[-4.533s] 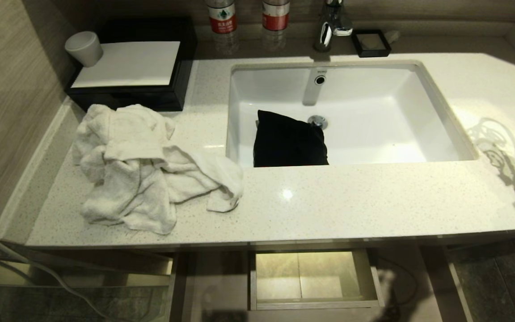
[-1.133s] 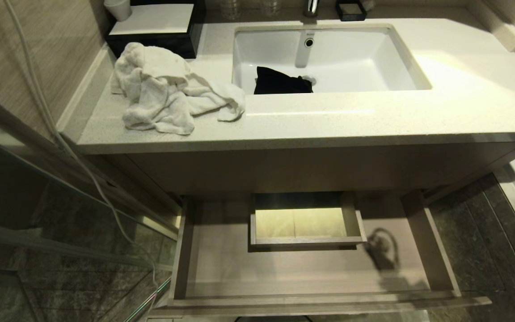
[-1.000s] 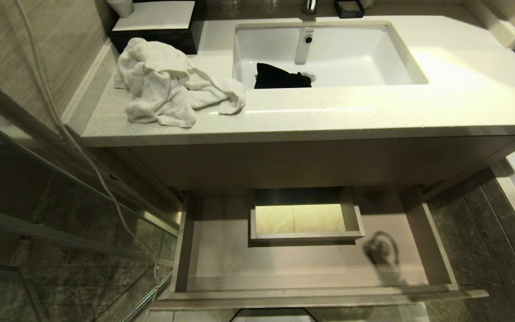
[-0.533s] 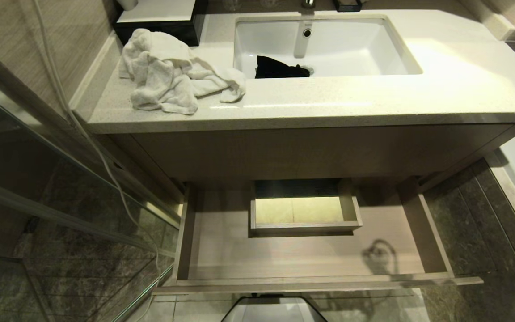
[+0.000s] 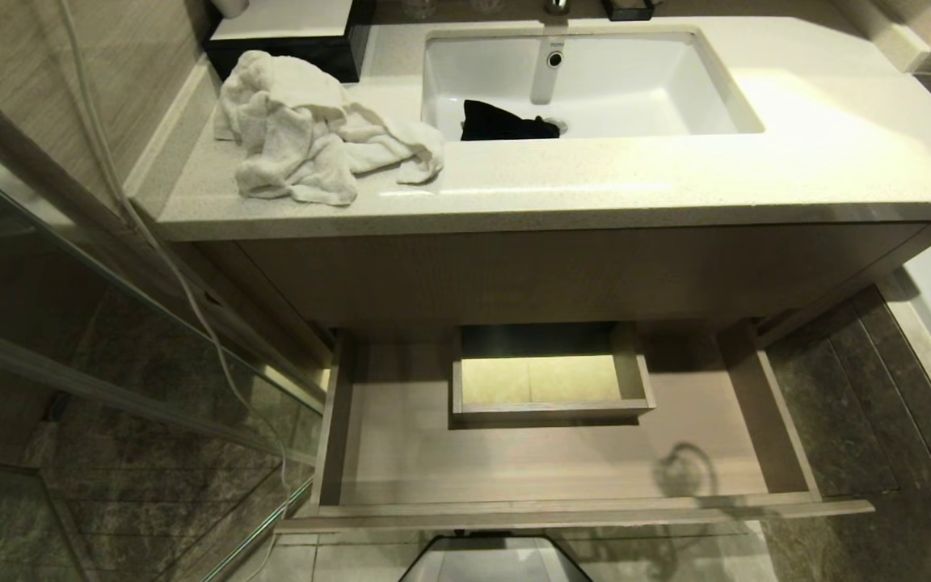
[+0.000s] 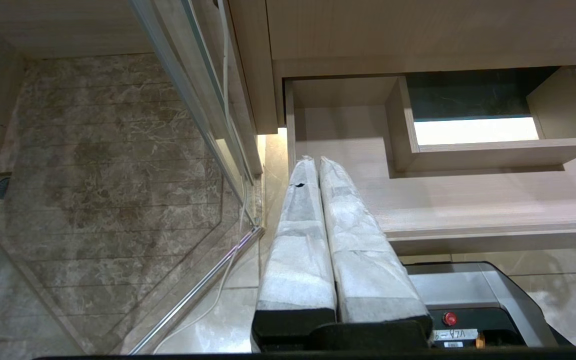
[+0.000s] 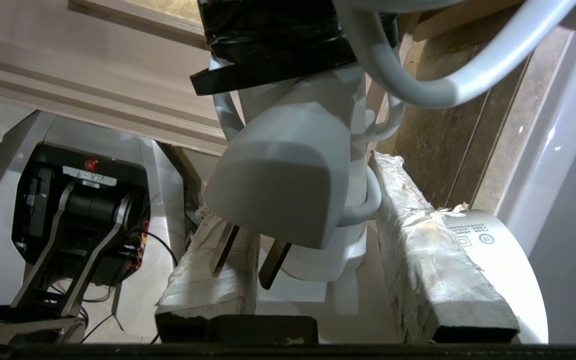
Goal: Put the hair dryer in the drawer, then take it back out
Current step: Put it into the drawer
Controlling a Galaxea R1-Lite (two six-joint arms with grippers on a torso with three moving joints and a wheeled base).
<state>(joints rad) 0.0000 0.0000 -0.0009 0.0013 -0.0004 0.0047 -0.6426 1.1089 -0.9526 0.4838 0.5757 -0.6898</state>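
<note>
My view has dropped from the bench to the open drawer (image 5: 401,465), still bare. My right gripper (image 7: 313,240) stays clamped on the hair dryer (image 7: 288,185) just off the drawer's front right corner; left gripper (image 6: 318,165) parked, pressed together. Lowering in comes next.

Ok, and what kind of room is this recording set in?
Most likely a bathroom, perhaps a hotel's. A white sink is set into a pale vanity counter, a crumpled white towel lies beside it, and a glass panel like a shower screen stands on the left.
</note>
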